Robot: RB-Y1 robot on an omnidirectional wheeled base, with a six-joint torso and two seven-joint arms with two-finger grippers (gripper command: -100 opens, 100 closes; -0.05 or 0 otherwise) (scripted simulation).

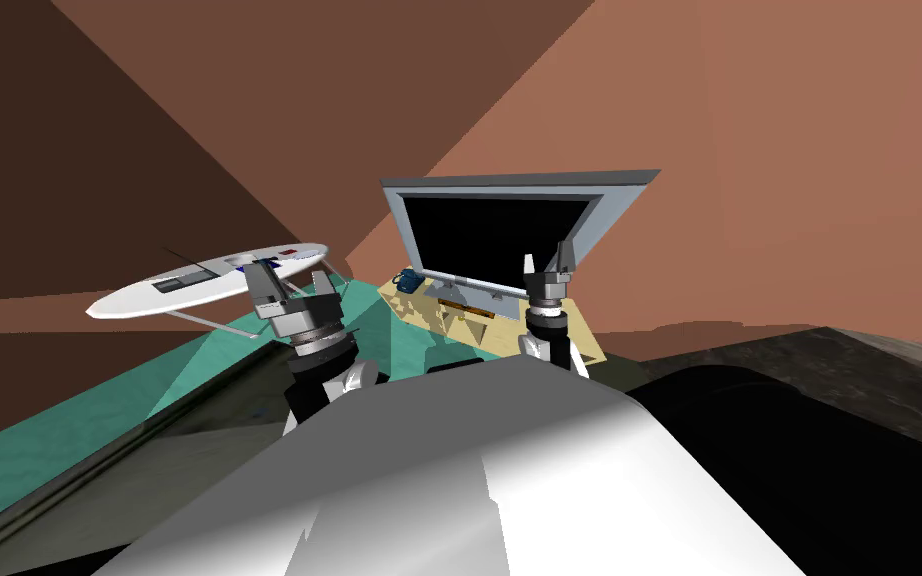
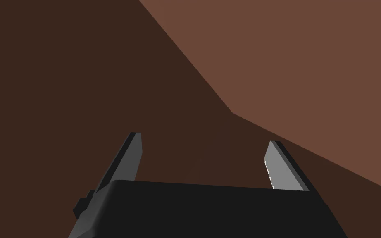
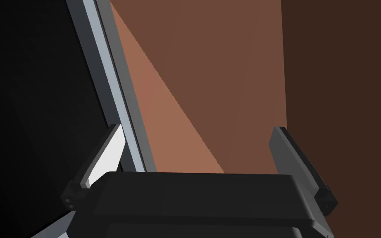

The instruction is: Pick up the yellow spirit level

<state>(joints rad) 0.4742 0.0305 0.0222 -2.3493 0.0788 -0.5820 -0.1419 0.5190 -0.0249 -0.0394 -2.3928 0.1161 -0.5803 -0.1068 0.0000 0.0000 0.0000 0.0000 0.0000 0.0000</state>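
The level [image 1: 467, 309] lay on the desk [image 1: 489, 338] before the monitor [image 1: 494, 235], between a blue phone [image 1: 408, 281] and the right gripper [image 1: 546, 258], which, like the left gripper [image 1: 291, 282], stood open and empty.

We find the screen [image 1: 497, 235] at the far side of the table [image 1: 497, 336], the phone [image 1: 409, 281] left of its foot and the level [image 1: 466, 309] just nearer than the foot. The board [image 1: 199, 283] stands left of the table. Our left gripper [image 1: 292, 283] hangs before the board, our right gripper [image 1: 545, 260] before the screen.
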